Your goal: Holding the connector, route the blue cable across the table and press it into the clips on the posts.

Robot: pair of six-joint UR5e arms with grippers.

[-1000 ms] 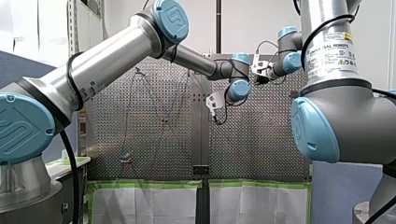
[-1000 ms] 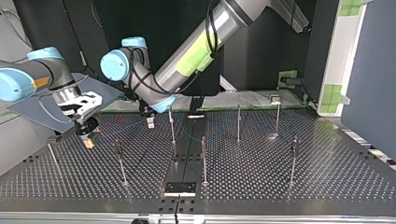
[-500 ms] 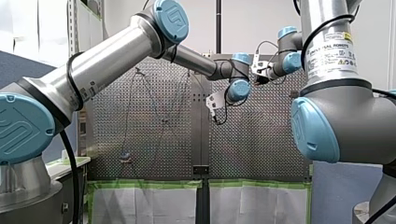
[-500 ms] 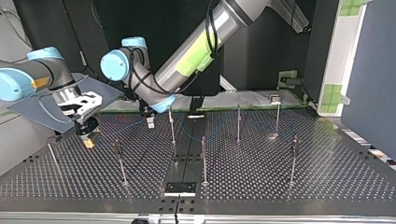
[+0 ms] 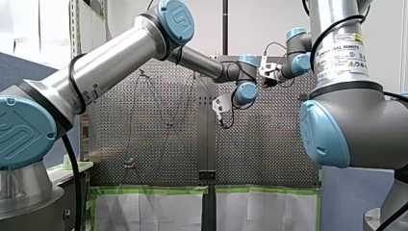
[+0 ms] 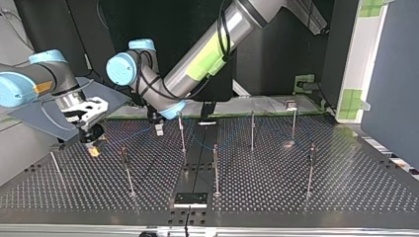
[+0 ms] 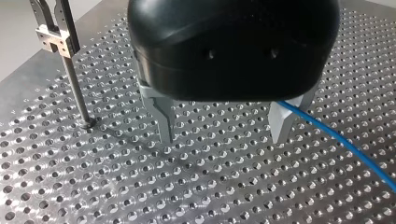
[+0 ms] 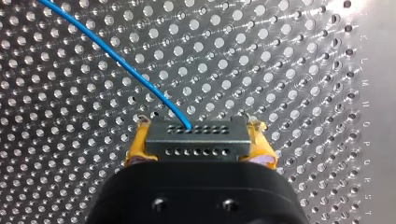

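**Q:** Where is the blue cable, and what holds it?

**A:** At the top view's left, my right end effector (image 6: 94, 146) is clamped on the grey connector (image 8: 197, 139) between its yellow pads. The blue cable (image 8: 123, 63) runs rightward toward my left end effector (image 6: 158, 129). That one's fingers (image 7: 164, 122) stand apart, low over the desk (image 6: 346, 190), with the cable just beside one finger.

**Q:** How many of each?

**A:** One cable, one connector, two end effectors, and seven posts (image 6: 215, 168) by my count. My left end effector looks nearer the middle posts.
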